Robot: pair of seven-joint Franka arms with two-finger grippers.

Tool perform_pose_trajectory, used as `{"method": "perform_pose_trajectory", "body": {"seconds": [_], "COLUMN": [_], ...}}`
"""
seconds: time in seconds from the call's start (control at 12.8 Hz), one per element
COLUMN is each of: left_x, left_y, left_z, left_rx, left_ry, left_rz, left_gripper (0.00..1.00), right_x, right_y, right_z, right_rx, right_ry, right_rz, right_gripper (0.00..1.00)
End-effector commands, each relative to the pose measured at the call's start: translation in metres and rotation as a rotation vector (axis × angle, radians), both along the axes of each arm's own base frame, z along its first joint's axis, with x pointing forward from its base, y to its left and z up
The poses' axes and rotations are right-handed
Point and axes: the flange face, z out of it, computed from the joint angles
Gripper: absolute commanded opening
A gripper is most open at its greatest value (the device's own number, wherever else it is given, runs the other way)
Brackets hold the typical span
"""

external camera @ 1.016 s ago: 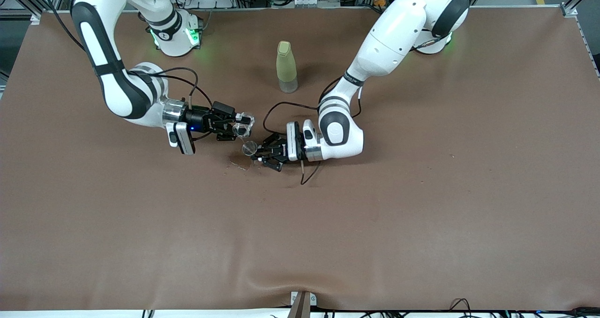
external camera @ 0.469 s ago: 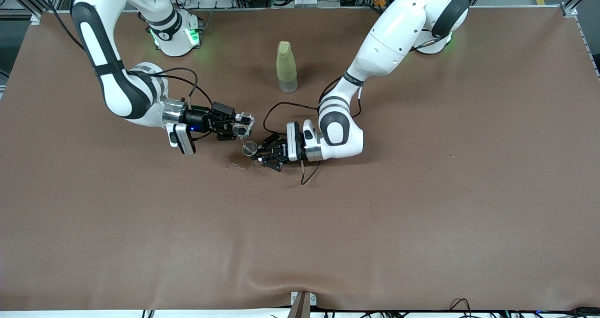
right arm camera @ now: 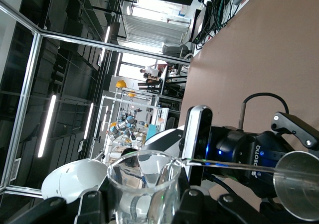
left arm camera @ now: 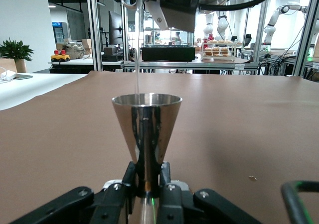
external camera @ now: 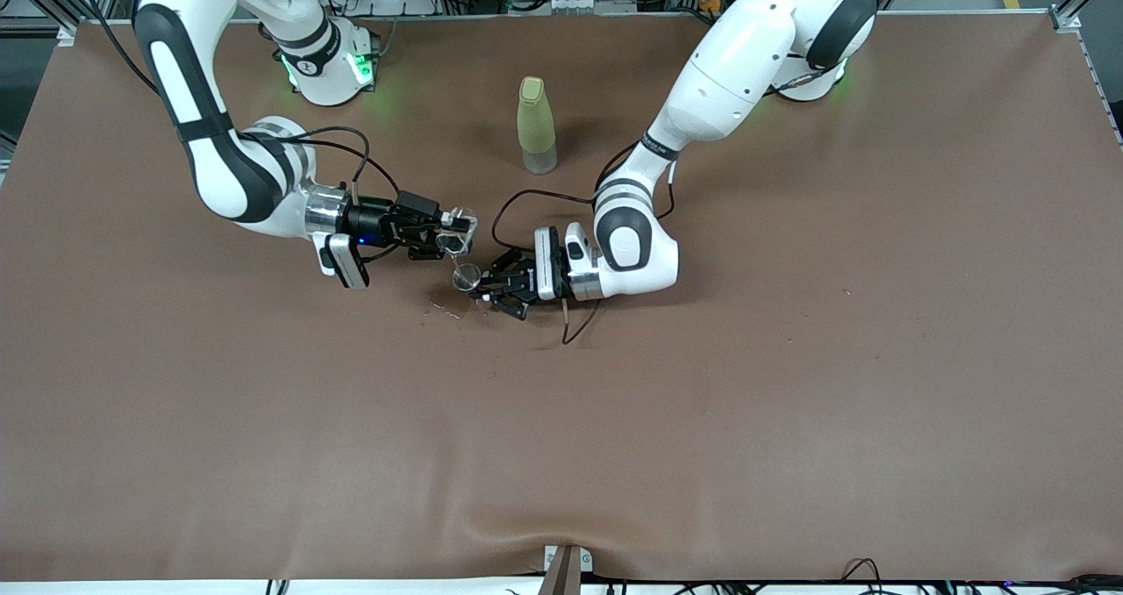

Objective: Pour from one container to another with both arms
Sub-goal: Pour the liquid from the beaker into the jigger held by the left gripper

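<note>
Look first for writing: the only lettering you can read is a white "ROBOTIQ"-style mark on the black body of the left claw (right arm camera: pixel 279 157), seen in the right wrist view, and even there only part of it is legible. The green bottle (external camera: pixel 536 125) carries no label you can make out.

Your right claw (external camera: pixel 449 233) is clamped on a clear glass cup (right arm camera: pixel 144 181), tipped on its side over the brown surface (external camera: pixel 790 384). A thin clear stream (left arm camera: pixel 137 45) leaves its lip and falls into the metal jigger (left arm camera: pixel 146 129). Your left claw is closed tight on the jigger's narrow waist and holds it upright, mouth up, just below the cup. How full the jigger is you cannot tell; the cup looks nearly drained.

The capped green bottle stands upright between the two arm bases, farther from the front camera than both claws. A few pale specks (external camera: pixel 446 311) lie on the surface just beside the jigger, nearer to the camera.
</note>
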Motion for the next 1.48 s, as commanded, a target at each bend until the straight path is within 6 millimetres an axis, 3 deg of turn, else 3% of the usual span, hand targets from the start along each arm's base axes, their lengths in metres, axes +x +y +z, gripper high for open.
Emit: {"method": "perform_pose_trajectory", "body": {"seconds": [0.0,1.41], "left_x": [-0.0025,0.0004], "left_y": [-0.0074,-0.0027], "left_z": [0.0002,-0.0044], "left_rx": [-0.007,-0.001], "left_ry": [0.01,0.013], "left_rz": [0.022,0.028], "left_gripper": [0.0,0.0], "right_x": [-0.0017,-0.0011], "right_y": [0.0025,0.0007], "right_z": [0.0039,0.0004], "right_rx": [0.022,0.076], "right_ry": [0.017,0.157], "right_rz": [-0.015,-0.008], "right_gripper": [0.11,0.1]}}
